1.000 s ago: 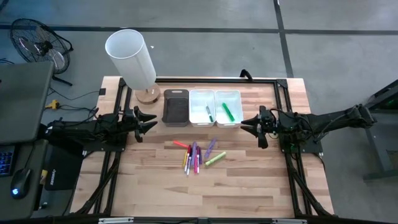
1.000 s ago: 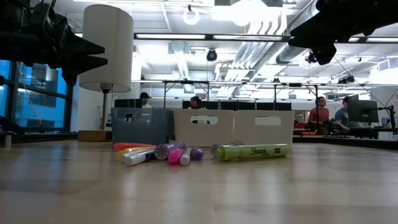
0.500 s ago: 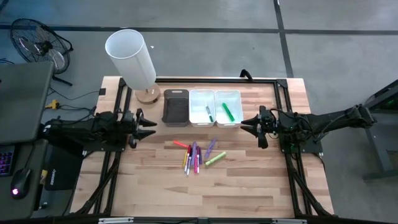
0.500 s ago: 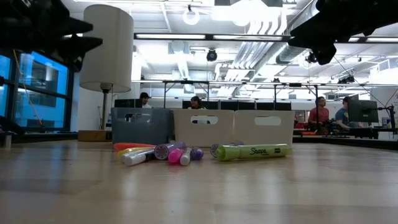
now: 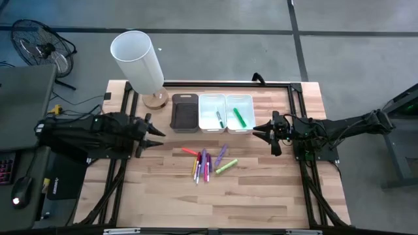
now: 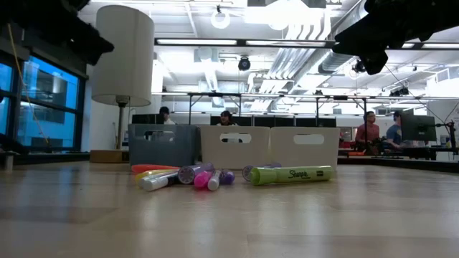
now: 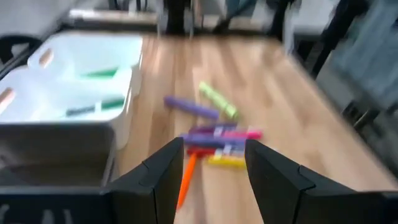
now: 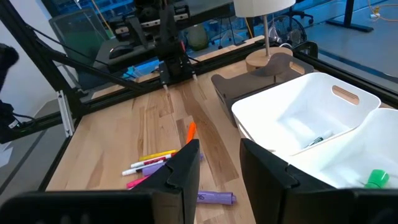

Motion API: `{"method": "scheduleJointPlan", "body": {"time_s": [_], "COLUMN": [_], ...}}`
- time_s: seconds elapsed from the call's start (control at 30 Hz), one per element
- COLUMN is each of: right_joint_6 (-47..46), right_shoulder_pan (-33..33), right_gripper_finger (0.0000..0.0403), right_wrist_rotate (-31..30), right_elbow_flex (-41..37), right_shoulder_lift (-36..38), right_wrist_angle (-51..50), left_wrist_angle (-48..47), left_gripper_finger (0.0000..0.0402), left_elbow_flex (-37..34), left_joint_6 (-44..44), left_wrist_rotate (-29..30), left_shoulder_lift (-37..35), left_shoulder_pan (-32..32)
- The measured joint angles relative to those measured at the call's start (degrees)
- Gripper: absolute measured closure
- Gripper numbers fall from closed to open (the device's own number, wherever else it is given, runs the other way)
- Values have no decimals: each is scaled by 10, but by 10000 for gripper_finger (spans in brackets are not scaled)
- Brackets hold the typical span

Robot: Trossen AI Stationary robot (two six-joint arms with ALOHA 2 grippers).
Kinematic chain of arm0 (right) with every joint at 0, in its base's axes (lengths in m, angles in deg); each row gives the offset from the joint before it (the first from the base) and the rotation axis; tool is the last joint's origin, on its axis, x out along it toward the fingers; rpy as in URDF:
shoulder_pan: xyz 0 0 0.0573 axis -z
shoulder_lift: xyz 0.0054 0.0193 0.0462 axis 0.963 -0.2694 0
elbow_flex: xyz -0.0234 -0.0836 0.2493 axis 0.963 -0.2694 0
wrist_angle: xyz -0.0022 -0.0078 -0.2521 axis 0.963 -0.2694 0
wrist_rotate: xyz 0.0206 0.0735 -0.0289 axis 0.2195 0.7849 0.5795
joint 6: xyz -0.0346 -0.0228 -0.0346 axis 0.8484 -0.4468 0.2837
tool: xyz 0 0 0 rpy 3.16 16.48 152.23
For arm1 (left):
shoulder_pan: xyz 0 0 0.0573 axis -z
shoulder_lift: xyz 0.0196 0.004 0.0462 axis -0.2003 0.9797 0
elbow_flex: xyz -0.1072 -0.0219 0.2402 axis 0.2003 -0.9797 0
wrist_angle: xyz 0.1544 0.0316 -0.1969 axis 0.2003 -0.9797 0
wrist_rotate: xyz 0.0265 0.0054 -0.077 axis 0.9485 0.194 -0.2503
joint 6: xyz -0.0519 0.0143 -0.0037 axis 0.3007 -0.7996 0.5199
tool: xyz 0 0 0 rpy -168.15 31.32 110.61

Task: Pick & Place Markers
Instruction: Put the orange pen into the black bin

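Several markers [image 5: 208, 162] in red, yellow, pink, purple and green lie loose in a pile on the wooden table's middle; the low view shows them [image 6: 215, 175] side by side. One green marker [image 5: 240, 117] lies in the right white bin and another [image 5: 219, 119] in the middle white bin. My left gripper [image 5: 153, 136] hovers open left of the pile, pointing toward it, with the markers [image 7: 214, 134] ahead of its fingers [image 7: 214, 168]. My right gripper [image 5: 264, 130] hangs open right of the bins, nothing between its fingers [image 8: 221, 165].
A dark bin [image 5: 184, 111] and two white bins [image 5: 213, 104] [image 5: 243, 103] stand in a row at the table's far side. A lamp with a white shade [image 5: 137, 62] stands at the far left corner. People sit in the room beyond the table [image 6: 369, 132].
My left gripper has risen above the table and rolled about its own axis, staying open; in the low view it has climbed nearly out of the picture's top. The markers and my right gripper have kept still.
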Motion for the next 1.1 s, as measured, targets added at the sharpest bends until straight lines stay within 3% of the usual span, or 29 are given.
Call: {"method": "scheduleJointPlan", "body": {"time_s": [0.5,0.9,1.1], "right_joint_6": [0,0,0], "right_shoulder_pan": [0,0,0], "right_gripper_finger": [300,299,299], "right_wrist_rotate": [0,0,0], "right_elbow_flex": [0,0,0], "right_shoulder_lift": [0,0,0], "right_wrist_angle": [0,0,0], "left_wrist_angle": [-48,-192,-178], "left_gripper_finger": [231,230,182], "left_elbow_flex": [107,233,256], "left_joint_6": [-93,-157,-232], "left_wrist_rotate": [1,53,54], "left_shoulder_lift": [277,471,549], "left_shoulder_pan": [0,0,0]}}
